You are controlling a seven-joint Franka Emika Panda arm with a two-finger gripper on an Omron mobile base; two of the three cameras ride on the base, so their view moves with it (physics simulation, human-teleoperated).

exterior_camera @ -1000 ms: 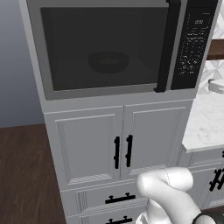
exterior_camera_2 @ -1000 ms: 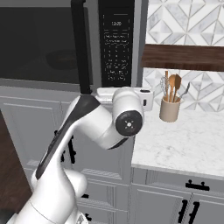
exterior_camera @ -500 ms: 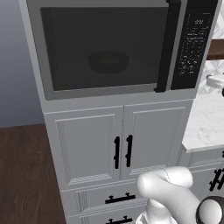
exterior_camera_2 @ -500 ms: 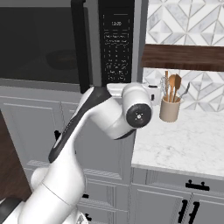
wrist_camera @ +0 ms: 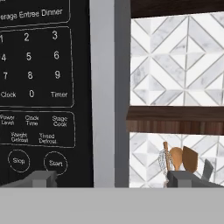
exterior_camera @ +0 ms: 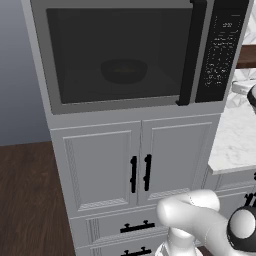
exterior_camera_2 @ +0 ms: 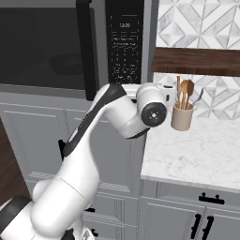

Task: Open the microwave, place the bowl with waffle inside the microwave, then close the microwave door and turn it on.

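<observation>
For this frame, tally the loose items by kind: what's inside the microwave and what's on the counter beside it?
Bowl with waffle, behind the shut microwave door: 1
Utensil crock on the marble counter: 1
Utensils standing in the crock: roughly 4, exact count hard to tell
Total: about 6

- My arm (exterior_camera_2: 84,159) is glossy white, built from thick rounded tube sections with smooth bulging joints.
- A black band (exterior_camera_2: 96,117) runs along the upper link, widening toward the elbow in the right base view.
- The wrist ends in a round white housing with a dark grey disc cap (exterior_camera_2: 153,113), a small pale dot at its centre.
- In the left base view, a pale round joint cap (exterior_camera: 243,234) sits at the lower right, ringed in black.
- A second dark joint (exterior_camera_2: 11,218) shows at the lower left of the right base view.
- The fingertips (wrist_camera: 41,178) are small blocky grey pieces with flat tops.
</observation>
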